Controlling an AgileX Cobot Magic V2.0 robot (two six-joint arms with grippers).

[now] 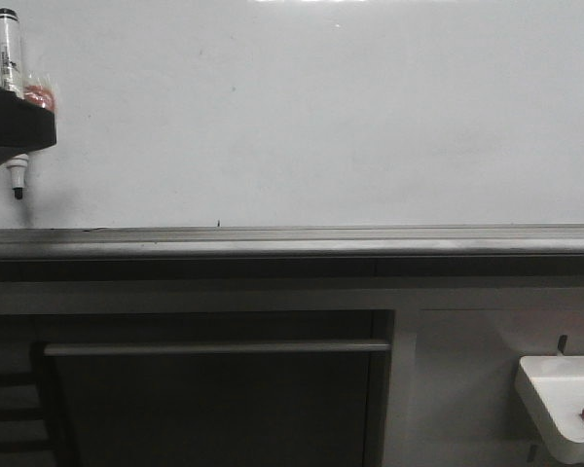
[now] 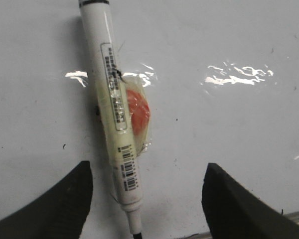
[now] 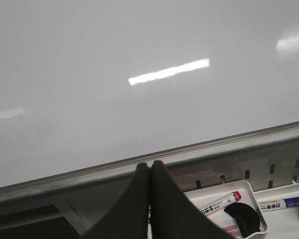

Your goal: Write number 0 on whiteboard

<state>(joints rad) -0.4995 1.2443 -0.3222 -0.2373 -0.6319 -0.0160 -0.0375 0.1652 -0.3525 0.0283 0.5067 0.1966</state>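
The whiteboard (image 1: 321,117) fills the upper part of the front view, and the number 0 is not written yet. A white marker pen (image 1: 10,68) with a red magnet (image 1: 39,95) hangs upright on the board at the far left, black tip down. My left gripper (image 1: 18,131) is open around the pen's lower barrel. In the left wrist view the pen (image 2: 114,114) lies between the spread fingers (image 2: 65,204), nearer one of them, with a gap on both sides. My right gripper (image 3: 150,164) is shut on nothing, below the board's ledge (image 3: 214,147).
A grey metal ledge (image 1: 292,238) runs along the board's lower edge, with a dark cabinet frame beneath. A small white tray (image 1: 555,389) at the lower right holds a red-capped marker (image 3: 219,203) and a black object (image 3: 241,216).
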